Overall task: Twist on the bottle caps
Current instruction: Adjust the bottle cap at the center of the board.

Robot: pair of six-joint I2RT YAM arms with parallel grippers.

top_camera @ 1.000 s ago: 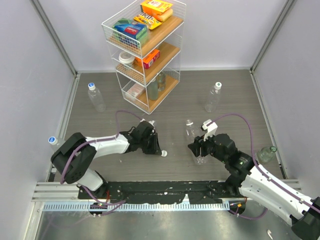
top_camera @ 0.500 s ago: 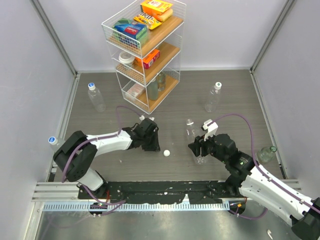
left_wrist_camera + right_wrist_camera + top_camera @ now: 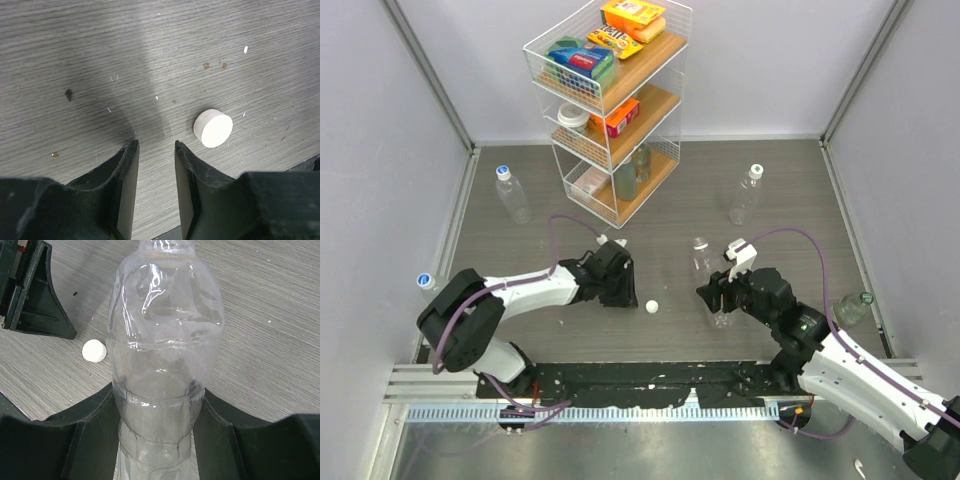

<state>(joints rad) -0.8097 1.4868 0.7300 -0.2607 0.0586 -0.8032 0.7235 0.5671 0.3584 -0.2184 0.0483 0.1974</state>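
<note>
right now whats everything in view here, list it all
rack: one, white wire with wooden shelves, far centre
packaged goods: several, mixed colours, on the rack's shelves
free bottles: four, clear, two at the far side, one by each side wall
held bottle: one, clear, open neck, upright between the arms
cap: one, white, loose on the table beside the left gripper, not touching it
table: one, grey wood grain
left gripper: one, black, open and empty, low over the table
right gripper: one, black, closed on the held bottle's body
</note>
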